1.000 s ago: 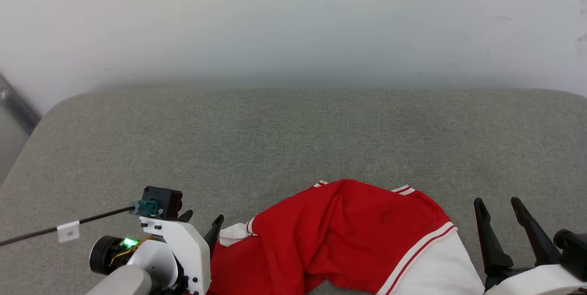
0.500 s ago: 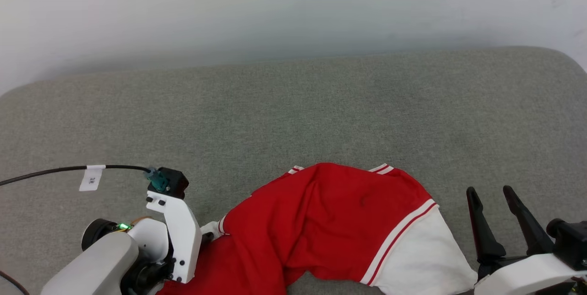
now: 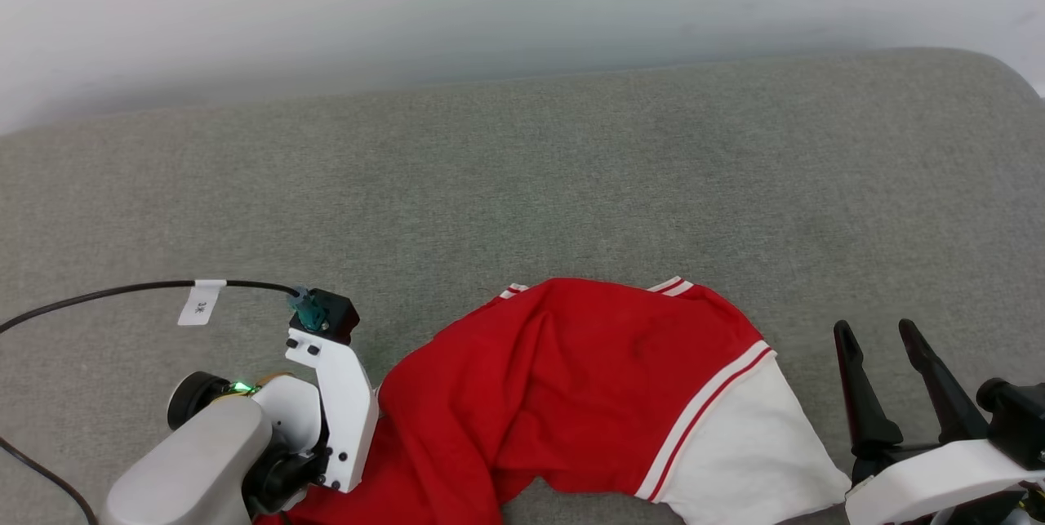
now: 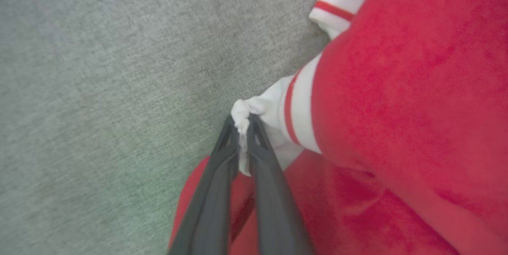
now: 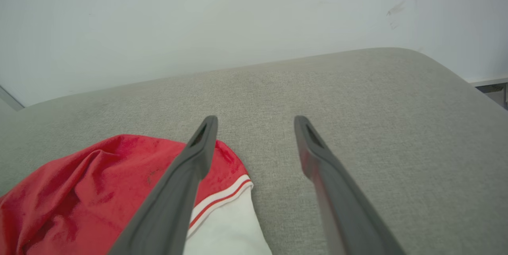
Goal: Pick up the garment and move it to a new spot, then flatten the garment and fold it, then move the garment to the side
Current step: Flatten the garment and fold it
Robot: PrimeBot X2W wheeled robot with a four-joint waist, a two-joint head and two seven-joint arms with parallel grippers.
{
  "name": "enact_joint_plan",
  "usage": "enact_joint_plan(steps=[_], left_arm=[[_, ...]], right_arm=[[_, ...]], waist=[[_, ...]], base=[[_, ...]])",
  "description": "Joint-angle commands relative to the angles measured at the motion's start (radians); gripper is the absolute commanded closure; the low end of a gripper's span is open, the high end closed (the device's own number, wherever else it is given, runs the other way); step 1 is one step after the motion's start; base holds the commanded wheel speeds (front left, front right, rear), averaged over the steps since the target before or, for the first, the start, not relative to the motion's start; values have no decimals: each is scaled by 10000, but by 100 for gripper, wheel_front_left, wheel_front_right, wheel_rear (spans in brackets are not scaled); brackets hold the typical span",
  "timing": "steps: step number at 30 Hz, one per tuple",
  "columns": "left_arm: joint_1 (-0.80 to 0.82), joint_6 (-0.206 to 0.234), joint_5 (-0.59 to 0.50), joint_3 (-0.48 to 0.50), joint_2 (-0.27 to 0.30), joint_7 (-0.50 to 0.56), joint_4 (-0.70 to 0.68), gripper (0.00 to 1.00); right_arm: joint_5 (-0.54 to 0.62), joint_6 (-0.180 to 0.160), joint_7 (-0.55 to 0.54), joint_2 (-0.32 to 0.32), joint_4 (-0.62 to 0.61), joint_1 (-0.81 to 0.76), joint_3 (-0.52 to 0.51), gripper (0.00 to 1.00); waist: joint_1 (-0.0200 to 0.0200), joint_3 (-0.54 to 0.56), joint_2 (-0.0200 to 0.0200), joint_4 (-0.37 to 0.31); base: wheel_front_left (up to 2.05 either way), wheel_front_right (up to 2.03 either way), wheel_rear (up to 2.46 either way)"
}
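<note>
The garment [image 3: 571,378], red with white sleeves and striped trim, lies crumpled at the near edge of the grey cushion [image 3: 522,182]. In the left wrist view my left gripper [image 4: 243,122] is shut on a bunched bit of the garment's [image 4: 397,88] white sleeve edge, just beside the striped seam. From the head, the left arm's white wrist [image 3: 331,411] sits at the garment's left end and covers the fingers. My right gripper [image 3: 878,331] stands open to the right of the other white sleeve [image 3: 751,443], with nothing between its fingers [image 5: 198,156]; the garment [image 5: 99,183] lies to its left.
A black cable with a white tag [image 3: 200,302] runs from the left wrist across the cushion to the left. A pale wall [image 3: 522,2] rises behind the cushion. The cushion's rounded right corner [image 5: 448,72] drops off at the far right.
My left gripper has gone from open beside the white sleeve to shut on it. The head camera has shifted, so the whole scene sits differently. The right gripper stays open.
</note>
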State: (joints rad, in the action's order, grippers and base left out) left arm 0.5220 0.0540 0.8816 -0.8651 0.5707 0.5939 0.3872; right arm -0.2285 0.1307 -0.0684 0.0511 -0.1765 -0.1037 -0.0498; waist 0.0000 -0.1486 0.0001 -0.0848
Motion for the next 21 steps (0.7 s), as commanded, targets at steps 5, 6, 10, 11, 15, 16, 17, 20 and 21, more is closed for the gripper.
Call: enact_joint_plan(steps=[5,6,10,11,15,16,17,20,21], left_arm=[[160,289,-425,221,-46,-1099,109,100],[227,375,-495,319,2,-1354,31,100],[279,852,-684,799,226,-2227,-196,100],[243,974,-648,937,304,-2378,-244,100],[-134,1560,-410,1560,689,-2923,-234,100],[-455,1845,-148,1889,841,-3111,-117,100],[-618,1958,-27,2054,910,-3227,-58,100],[-1043,2213,251,2411,1089,-3518,183,100],[-1288,2288,380,2557,1122,-3651,324,100]], right_arm=[[-58,-1,-3,-14,112,85,-69,0],[-60,1,-20,-15,113,78,-77,0],[-65,1,-40,-14,89,6,-161,0],[-61,1,-55,-15,81,-19,-172,0],[-18,1,-74,-15,18,-21,-211,0],[2,-1,-85,-14,-18,-1,-242,0],[11,1,-82,-15,-33,28,-237,0],[7,-1,-66,-15,-24,87,-222,0],[11,-1,-53,-14,-11,119,-228,0]], waist=[[0,213,-1,240],[0,258,-1,295],[0,414,-1,501],[0,435,-1,543],[0,420,-1,644],[0,360,-1,664],[0,313,-1,666],[0,207,-1,629],[0,160,-1,617]], base=[[0,0,0],[0,0,0],[0,0,0],[0,0,0],[0,0,0],[0,0,0],[0,0,0],[0,0,0],[0,0,0]])
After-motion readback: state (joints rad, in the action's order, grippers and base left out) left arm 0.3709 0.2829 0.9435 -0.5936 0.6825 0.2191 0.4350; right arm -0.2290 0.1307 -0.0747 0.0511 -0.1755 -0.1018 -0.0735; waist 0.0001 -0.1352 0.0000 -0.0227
